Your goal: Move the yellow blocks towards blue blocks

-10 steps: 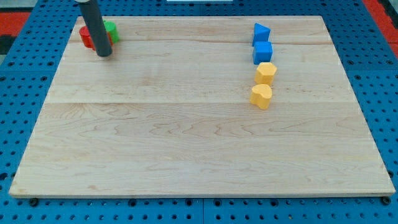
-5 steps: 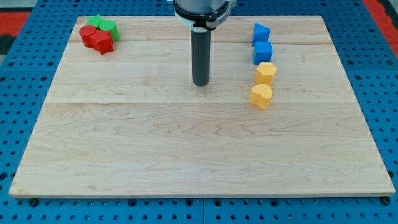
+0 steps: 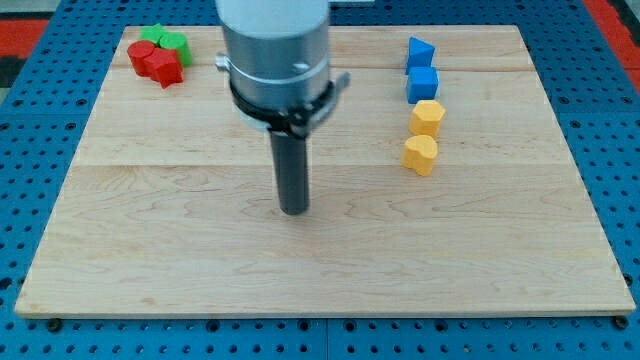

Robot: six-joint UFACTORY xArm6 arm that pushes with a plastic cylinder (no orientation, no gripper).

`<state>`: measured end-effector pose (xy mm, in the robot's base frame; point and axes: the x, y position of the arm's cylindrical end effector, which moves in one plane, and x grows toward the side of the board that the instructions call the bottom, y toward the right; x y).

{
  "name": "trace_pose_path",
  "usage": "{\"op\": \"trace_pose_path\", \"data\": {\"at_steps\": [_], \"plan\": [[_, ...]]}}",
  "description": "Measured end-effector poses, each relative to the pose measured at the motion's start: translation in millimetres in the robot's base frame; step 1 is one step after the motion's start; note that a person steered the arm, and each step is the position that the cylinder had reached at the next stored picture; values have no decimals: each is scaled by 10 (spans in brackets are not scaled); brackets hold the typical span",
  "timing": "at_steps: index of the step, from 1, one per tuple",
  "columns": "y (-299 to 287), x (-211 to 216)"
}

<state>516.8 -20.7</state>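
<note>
Two yellow blocks are found at the view's right of the wooden board [image 3: 500, 250]: a yellow hexagonal block [image 3: 428, 117] and, just below it in the view and close beside it, a yellow rounded block [image 3: 421, 155]. Directly above the yellow hexagonal block, apparently touching it, a blue cube [image 3: 422, 84] is set; above that, a blue triangular block [image 3: 420, 52] is placed, so that one short column of four is formed.

My tip [image 3: 294, 211] is seen near the board's middle, to the view's left of the column and lower than the yellow rounded block, well apart from every block. No hand or gripper is carried; the arm ends in a bare dark rod under a grey cylindrical housing [image 3: 275, 50].

At the board's top-left corner, a cluster is recorded: a red star-like block [image 3: 163, 66], a red block [image 3: 140, 55] and two green blocks [image 3: 166, 40], huddled together. A blue pegboard [image 3: 30, 150] surrounds the board.
</note>
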Motion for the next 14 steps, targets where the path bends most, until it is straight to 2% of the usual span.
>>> {"op": "trace_pose_path", "data": {"at_steps": [1,8,9,10,13,14], "plan": [[59,120],[135,122],[369,58],[761,-179],[862,-181],[1114,-369]]}}
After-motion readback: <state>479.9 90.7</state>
